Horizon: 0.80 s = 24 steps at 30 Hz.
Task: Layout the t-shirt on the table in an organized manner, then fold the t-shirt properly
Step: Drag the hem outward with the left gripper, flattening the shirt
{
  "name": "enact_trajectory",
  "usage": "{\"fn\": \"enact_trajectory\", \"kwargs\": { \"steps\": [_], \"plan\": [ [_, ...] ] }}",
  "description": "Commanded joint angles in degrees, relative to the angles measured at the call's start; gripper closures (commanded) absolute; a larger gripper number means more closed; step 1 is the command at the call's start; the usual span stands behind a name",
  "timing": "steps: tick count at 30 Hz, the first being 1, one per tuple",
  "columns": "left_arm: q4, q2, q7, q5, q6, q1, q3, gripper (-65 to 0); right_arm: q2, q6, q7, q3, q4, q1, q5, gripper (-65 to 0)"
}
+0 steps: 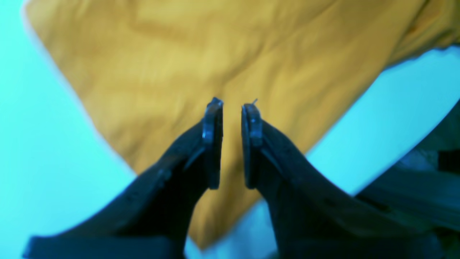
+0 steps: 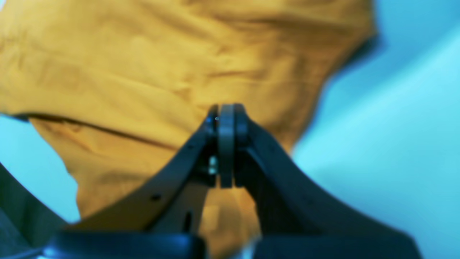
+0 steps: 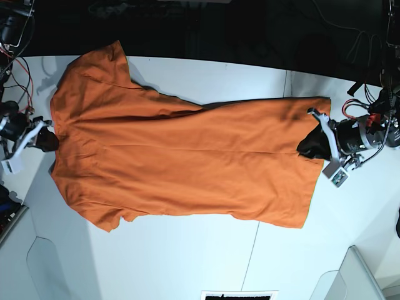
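The orange t-shirt lies spread across the white table. At its hem the left gripper hovers, jaws slightly parted, empty. At its collar the right gripper is pressed together.

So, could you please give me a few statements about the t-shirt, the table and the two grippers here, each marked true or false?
1. The t-shirt lies spread out on the table. True.
2. The t-shirt is already folded in half. False: it lies open at full length, both sleeves showing.
3. The right gripper has its jaws shut. True.
4. The left gripper is clamped on a fold of cloth. False: a narrow gap shows between its fingers, with nothing in it.
5. Both grippers are at the same end of the t-shirt. False: in the base view they are at opposite ends, one at the collar, one at the hem.
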<state>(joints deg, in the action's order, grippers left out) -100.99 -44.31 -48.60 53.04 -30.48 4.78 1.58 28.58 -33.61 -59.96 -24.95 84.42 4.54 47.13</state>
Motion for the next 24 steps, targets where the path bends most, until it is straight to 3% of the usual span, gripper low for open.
{"fn": "enact_trajectory", "kwargs": {
  "steps": [1,5,10,13,16,20,24],
  "plan": [
    [-0.7,-1.1,0.9,1.8,-0.2,1.0,-2.7,-14.5,1.2,-0.3,-0.3,-2.1,1.5,-0.9,2.4,0.0],
    [-0.7,-1.1,0.7,3.8,-0.5,6.8,-10.4,-22.9,1.2,-1.2,-1.8,-7.5,3.1,-7.7,5.0,0.0],
    [-0.3,-0.2,0.7,3.5,-0.4,13.1,-15.9,-25.2,1.2,-1.2,-4.0,-12.0,3.1,-17.0,9.4,-0.4],
    [-0.1,0.7,0.7,0.7,-0.4,15.3,-16.9,-33.5,1.1,-1.2,-4.2,-12.5,3.1,-20.8,10.3,-18.7],
    [0.2,2.3,0.9,-3.2,1.6,17.0,-17.0,-38.3,0.7,-1.2,-4.1,-12.5,3.1,-23.4,10.3,-28.6],
    [2.7,5.5,3.9,-7.2,4.4,17.3,-17.0,-38.3,-0.5,-1.2,-4.1,-12.1,3.1,-23.6,10.0,-29.5],
    [7.0,8.5,4.2,-7.5,4.5,17.2,-17.0,-38.3,-1.2,-1.2,-4.1,-9.8,3.1,-23.5,9.5,-29.5]
  ]
}}
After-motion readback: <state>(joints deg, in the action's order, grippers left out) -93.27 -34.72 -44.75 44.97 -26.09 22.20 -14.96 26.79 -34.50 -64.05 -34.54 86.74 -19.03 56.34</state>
